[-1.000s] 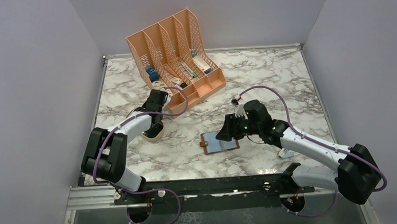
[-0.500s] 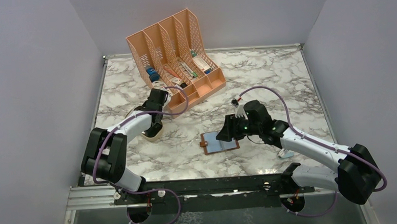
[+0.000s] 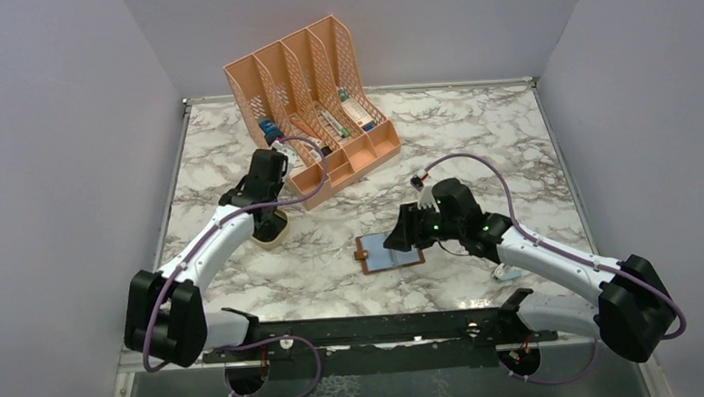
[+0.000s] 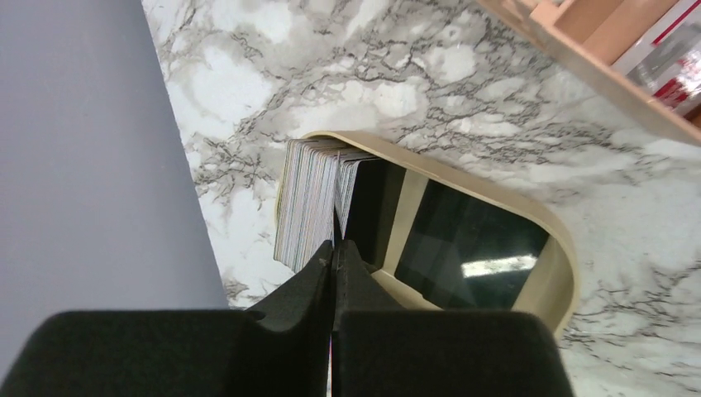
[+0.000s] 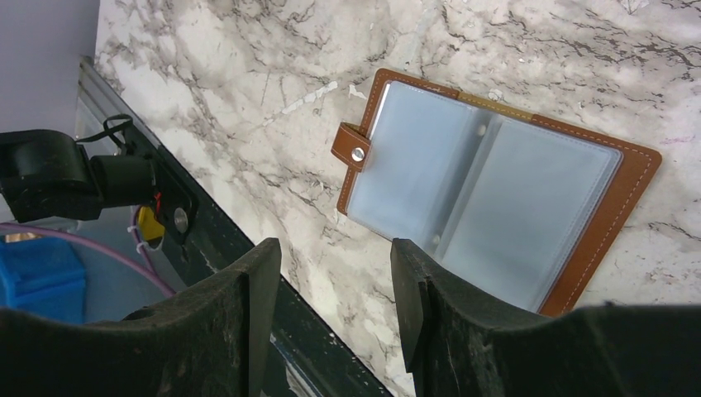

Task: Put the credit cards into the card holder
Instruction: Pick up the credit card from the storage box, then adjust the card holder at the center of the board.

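Between the black padded fingers of the left gripper [image 4: 333, 258] no gap shows: the jaws are pressed flat together, raised above a tight pack of thin, pale-edged plastic credit cards [image 4: 307, 203] standing on edge. Whether a single card is nipped in that seam cannot be told. The pack leans at one end of a shallow beige oval tray [image 4: 488, 192] with a dark glossy floor. The tray sits on the white, grey-veined marble table [image 4: 413, 66], near the tall peach slotted desk organizer [image 3: 327, 50].

Well apart, toward the near middle of the table, the brown leather-like bifold card holder [image 5: 488, 190] lies spread open and flat, its clear plastic sleeves facing up and its snap tab [image 5: 351, 149] folded onto one edge. The right gripper [image 5: 333, 248] hangs just over it with its jaws parted and nothing between them.

Each card is likely light, stiff and slick, and packed neighbours may cling and ride up together. The sound hold is probably a pinch across the faces at the middle of the exposed top edge, taking one card only. The sleeves look soft and limp, and the light holder may skid when a card is pushed in.
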`<state>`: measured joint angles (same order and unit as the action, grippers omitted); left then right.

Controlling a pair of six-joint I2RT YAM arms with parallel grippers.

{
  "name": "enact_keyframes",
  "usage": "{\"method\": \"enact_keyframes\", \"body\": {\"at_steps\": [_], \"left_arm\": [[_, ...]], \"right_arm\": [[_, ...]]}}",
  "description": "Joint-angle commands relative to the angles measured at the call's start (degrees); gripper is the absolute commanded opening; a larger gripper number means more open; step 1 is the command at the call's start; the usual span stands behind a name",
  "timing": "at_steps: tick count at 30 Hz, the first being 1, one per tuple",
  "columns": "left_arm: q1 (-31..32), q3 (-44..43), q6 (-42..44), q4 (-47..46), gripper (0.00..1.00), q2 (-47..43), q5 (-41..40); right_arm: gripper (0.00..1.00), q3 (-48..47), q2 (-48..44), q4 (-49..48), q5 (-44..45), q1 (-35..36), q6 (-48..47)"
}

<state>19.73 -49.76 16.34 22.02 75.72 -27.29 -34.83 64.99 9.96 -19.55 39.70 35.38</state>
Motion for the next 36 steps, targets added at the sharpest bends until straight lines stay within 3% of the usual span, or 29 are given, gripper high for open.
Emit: {"method": "enact_keyframes", "body": {"at_steps": [1,6,14,21,27,36], "left_arm": [[0.0,-1.4,-5.8,2.0,0.0,-6.3,6.7],[0.0,-2.8,-15.5,3.0,0.0,-11.2,11.2],[0.0,-4.4,-32.7,4.8,0.0,-14.5,32.8],[0.0,1.8,-47.0,-3.7,0.0,-14.7,49.7],[0.9,11.1,-60.2,-16.9,0.0,-16.4,57.4],[7.4,22.0,-74.0,-32.5,0.0,-14.1,56.8]], "right_arm": [[0.52,0.1,0.0,1.7,3.1,0.3,-0.4],[0.52,-1.7,0.2,5.6,7.5,0.3,-1.4],[0.51,-4.0,1.2,11.6,17.2,0.3,-1.0],[0.5,-4.1,4.6,14.1,22.4,0.2,-0.3],[0.49,-1.6,6.6,11.4,21.5,0.1,1.0],[0.47,1.3,11.6,6.4,16.0,0.0,1.3]]}}
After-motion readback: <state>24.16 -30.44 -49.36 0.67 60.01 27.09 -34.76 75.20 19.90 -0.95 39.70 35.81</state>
